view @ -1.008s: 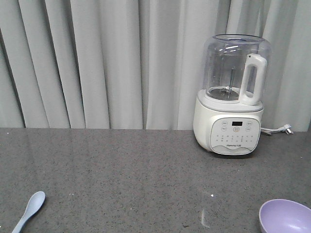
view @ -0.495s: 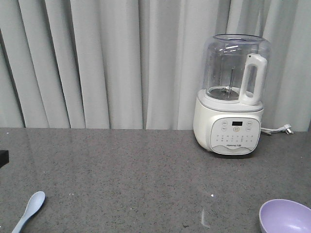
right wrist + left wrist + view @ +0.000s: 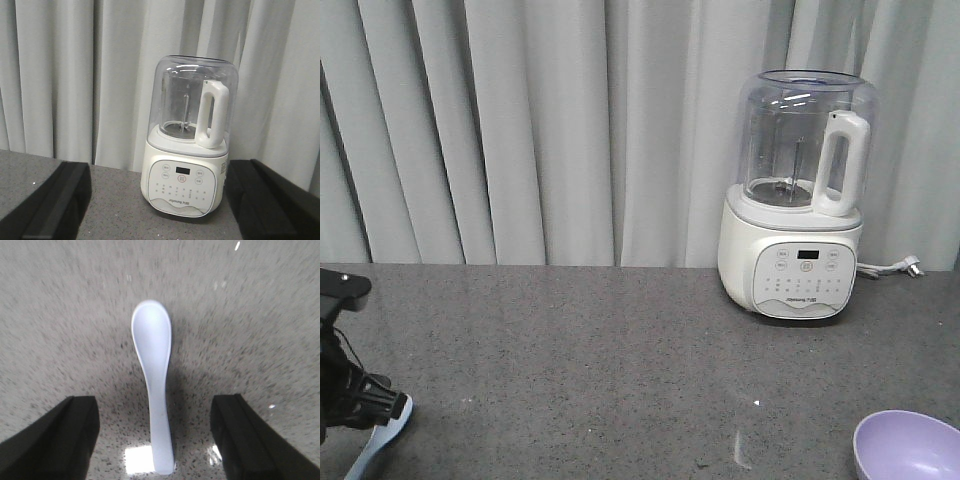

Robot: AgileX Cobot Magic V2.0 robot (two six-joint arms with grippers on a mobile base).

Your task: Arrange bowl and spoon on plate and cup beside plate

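Left arm: my left arm shows black at the left edge of the front view, low over the counter.
Left gripper: my left gripper is spread wide and grasps nothing. Its two dark fingers stand one on each side of the spoon's handle, with bare counter showing between each finger and the handle.
Spoon: the spoon lies flat on the counter, hollow side up, with the scoop pointing away from my left wrist and the handle end nearest it. In the front view it sits in the lower left corner, the scoop partly behind my arm and the handle running off the bottom edge.
Open room: a wide bare stretch of grey speckled counter runs from the spoon to the bowl.
Blender: a white blender with a clear jug stands at the back right, near the counter's far edge. A cable lies just beside it on the right.
Bowl: the bowl sits upright in the lower right corner, cut by the bottom edge. It is well apart from the spoon and nearer the front than the blender.
Right gripper: my right gripper is released and empty, its fingers framing the blender from a distance.
Back edge: a pale curtain hangs along the whole far edge of the counter.
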